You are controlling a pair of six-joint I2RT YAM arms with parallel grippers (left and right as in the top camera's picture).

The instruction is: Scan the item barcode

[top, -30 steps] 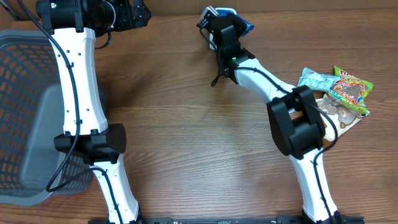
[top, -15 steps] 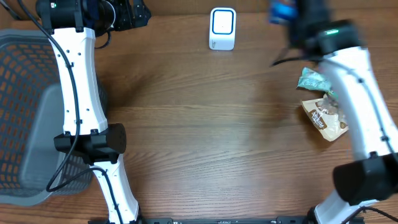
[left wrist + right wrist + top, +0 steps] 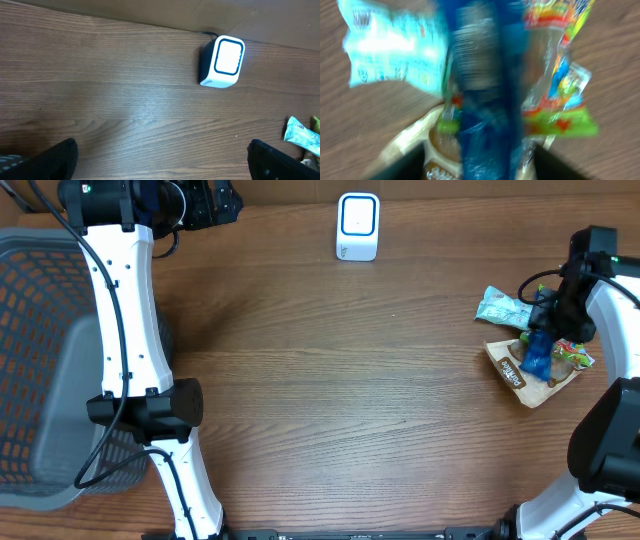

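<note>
Blue packet (image 3: 537,358) atop brown pouch (image 3: 512,372): we judge light, slippery film; pinch mid-body. Right fingers (image 3: 551,167) straddle it, grip unclear in blur. Left fingers (image 3: 55,160) wide apart.

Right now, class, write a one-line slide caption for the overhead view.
Right arm poised over a blue packet on the snack pile; white scanner at back centre, grey basket far left.
</note>
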